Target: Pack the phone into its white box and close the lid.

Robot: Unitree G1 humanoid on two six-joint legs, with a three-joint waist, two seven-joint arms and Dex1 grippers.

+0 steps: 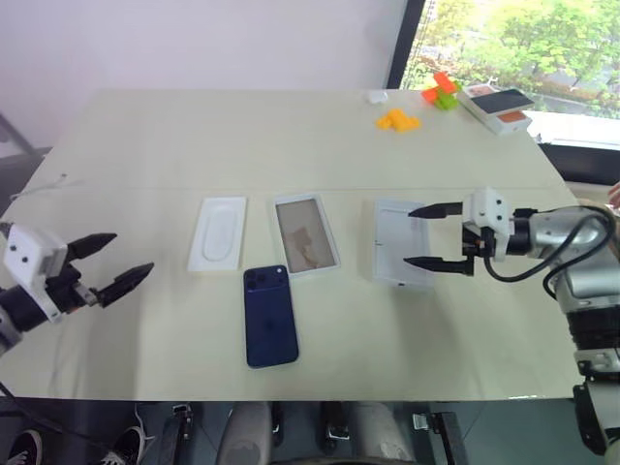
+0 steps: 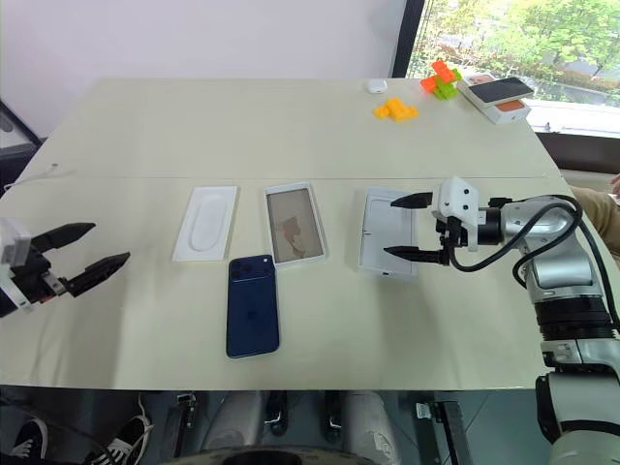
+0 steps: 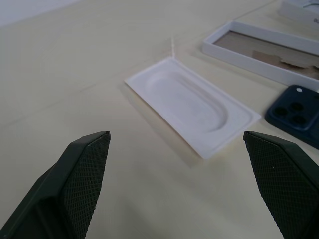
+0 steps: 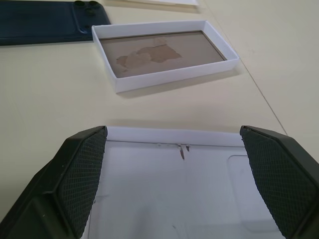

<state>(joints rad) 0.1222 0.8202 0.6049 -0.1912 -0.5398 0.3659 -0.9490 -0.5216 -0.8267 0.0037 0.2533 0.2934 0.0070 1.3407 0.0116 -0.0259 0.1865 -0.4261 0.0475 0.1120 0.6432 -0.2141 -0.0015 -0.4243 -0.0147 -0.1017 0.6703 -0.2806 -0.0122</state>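
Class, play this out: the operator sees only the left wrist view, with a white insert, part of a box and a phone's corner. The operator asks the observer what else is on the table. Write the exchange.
Operator: Where is the lid?
Observer: The lid lies open side up, beside the white box, on the side away from the insert.
Operator: What is the right gripper doing?
Observer: The right gripper is open, its fingers over the lid's edge.
Operator: How does the phone lie?
Observer: The phone lies flat, camera side up, just in front of the white box.
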